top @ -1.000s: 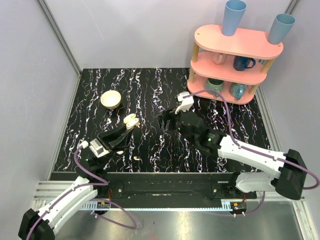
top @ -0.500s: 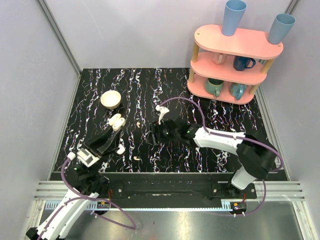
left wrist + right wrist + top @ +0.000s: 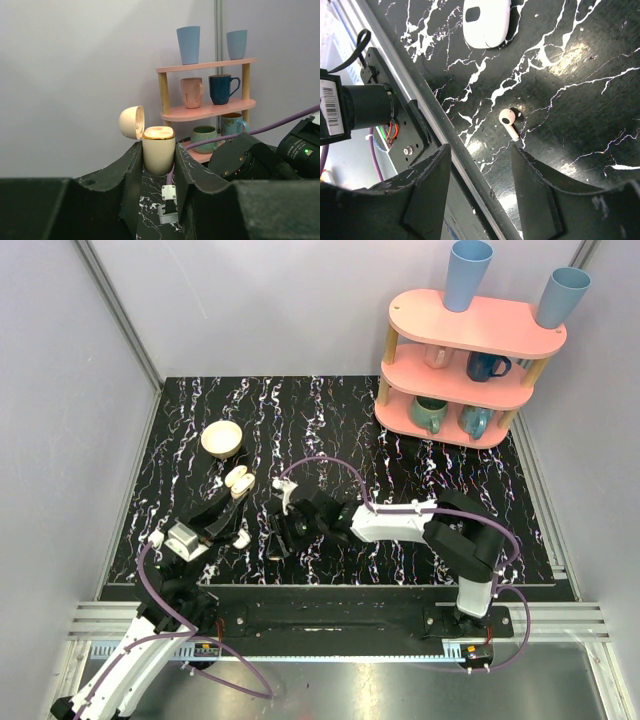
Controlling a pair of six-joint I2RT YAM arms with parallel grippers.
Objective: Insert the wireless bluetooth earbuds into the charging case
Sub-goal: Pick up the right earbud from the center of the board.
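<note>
Overhead down onto table (image 3: 330, 410); left wrist level toward shared shelf (image 3: 210, 111); right wrist close, downward.

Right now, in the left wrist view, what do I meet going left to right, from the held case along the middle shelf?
Open cream case, gripped in the left claw → pink mug → dark blue mug.

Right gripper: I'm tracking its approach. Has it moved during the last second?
Yes. The right gripper has moved left and down in the top view, farther from the pink wooden three-tier shelf.
</note>
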